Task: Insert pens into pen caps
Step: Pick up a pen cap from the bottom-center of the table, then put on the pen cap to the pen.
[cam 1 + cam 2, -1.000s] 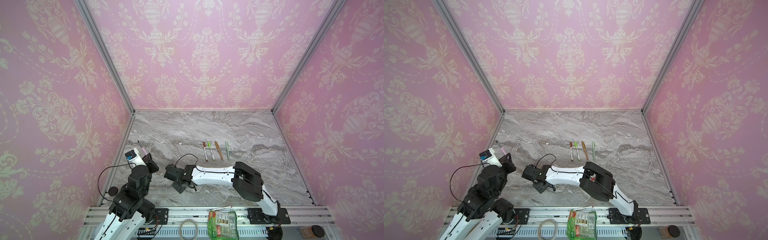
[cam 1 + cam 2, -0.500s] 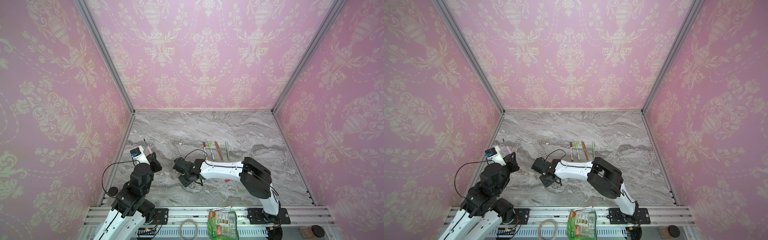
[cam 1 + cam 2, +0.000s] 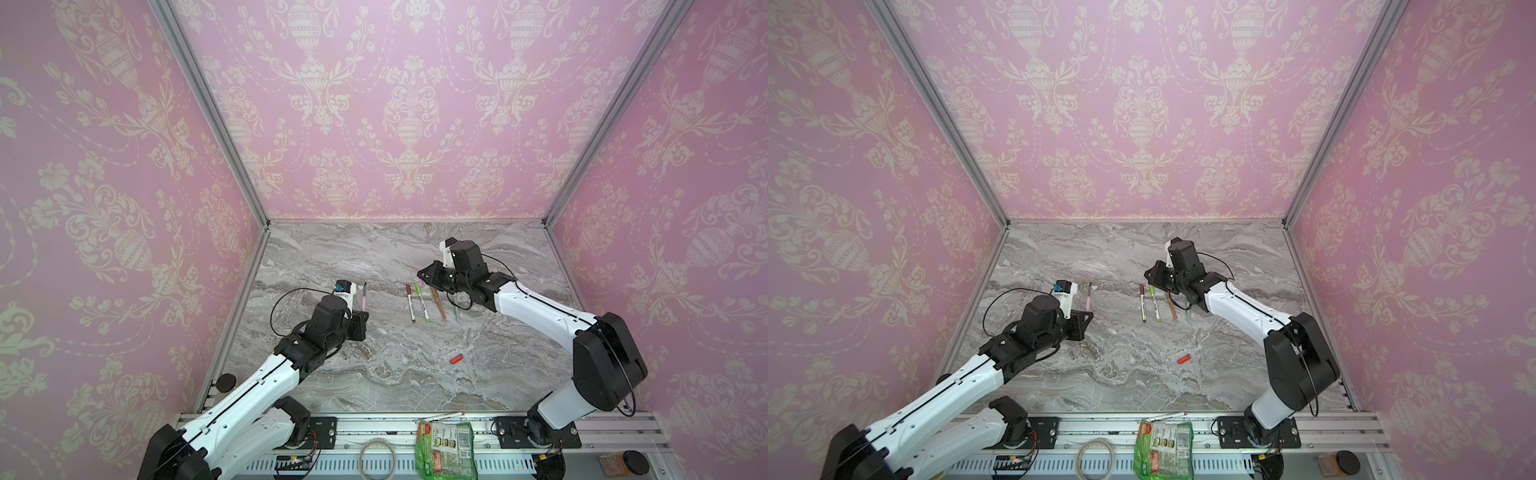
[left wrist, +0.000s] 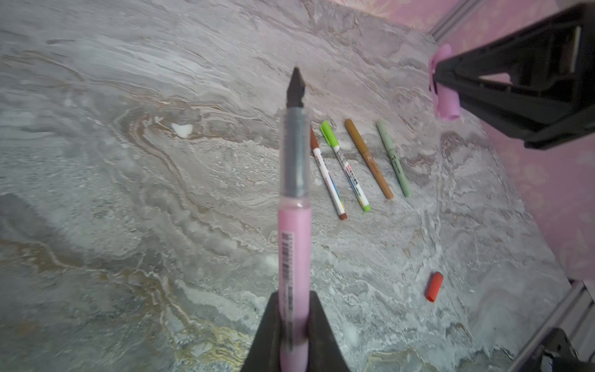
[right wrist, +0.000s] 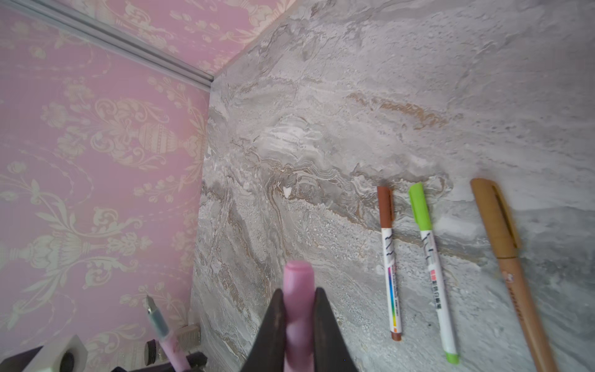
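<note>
Four pens (image 3: 423,303) are capped mid-table; the bare pink pen (image 4: 294,238) is clamped in the left gripper (image 4: 294,306), the pink cap (image 5: 297,277) in the right gripper (image 5: 297,299), apart; the red cap (image 4: 434,286) is left loose

Cap (image 3: 456,358) before pens (image 3: 423,303), on table (image 3: 374,257)

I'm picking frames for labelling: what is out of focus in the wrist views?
Left wrist view: the held pink pen is soft, the green-capped pen beyond sharper. Right wrist view: the pink cap is blurred, the green-capped pen crisp.
</note>
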You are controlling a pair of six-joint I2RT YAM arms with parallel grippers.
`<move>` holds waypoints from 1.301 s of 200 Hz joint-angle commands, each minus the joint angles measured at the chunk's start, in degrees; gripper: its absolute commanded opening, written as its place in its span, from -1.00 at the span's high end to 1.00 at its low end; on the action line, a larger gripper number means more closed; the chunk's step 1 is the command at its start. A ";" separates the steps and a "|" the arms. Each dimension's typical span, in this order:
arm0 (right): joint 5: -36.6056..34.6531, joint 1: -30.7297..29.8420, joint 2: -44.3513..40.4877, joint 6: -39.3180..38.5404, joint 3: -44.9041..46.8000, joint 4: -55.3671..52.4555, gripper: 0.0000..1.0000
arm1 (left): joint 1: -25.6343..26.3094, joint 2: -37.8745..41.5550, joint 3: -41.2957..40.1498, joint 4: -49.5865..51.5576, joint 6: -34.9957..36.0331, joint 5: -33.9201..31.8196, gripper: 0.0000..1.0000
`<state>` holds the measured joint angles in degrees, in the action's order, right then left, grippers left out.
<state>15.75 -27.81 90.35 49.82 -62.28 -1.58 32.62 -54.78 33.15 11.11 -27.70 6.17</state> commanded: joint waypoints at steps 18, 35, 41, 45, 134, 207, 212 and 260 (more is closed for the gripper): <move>5.60 1.58 -3.77 5.47 1.84 6.81 0.95 | 3.67 -5.68 2.87 -5.74 1.98 10.04 1.00; 7.22 1.54 -3.38 7.31 2.66 9.38 0.96 | 4.64 -7.25 2.96 -7.85 0.78 11.03 1.00; 7.43 1.42 -3.13 7.71 2.80 9.97 0.97 | 4.94 -7.64 3.19 -8.32 0.61 11.17 1.00; 7.54 1.30 -2.95 7.89 2.85 10.24 0.97 | 5.30 -7.93 3.23 -8.53 0.48 11.22 1.00; 7.96 -3.85 1.23 7.64 -0.03 10.42 0.99 | 7.53 -10.48 4.98 -9.16 0.56 9.93 1.00; 8.19 -5.45 2.45 8.53 -1.22 11.05 0.99 | 7.67 -11.31 5.35 -9.36 0.64 10.09 1.00; 8.16 -5.50 2.45 8.57 -1.34 10.95 0.99 | 7.63 -11.28 5.35 -9.31 0.63 10.06 1.00; 7.19 -5.41 1.32 8.15 -1.70 9.89 0.99 | 7.68 -10.39 4.69 -8.65 0.96 9.17 1.00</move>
<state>23.18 -32.95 92.14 57.49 -62.13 8.32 39.68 -65.78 37.04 2.42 -27.03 16.19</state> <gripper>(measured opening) 0.149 0.136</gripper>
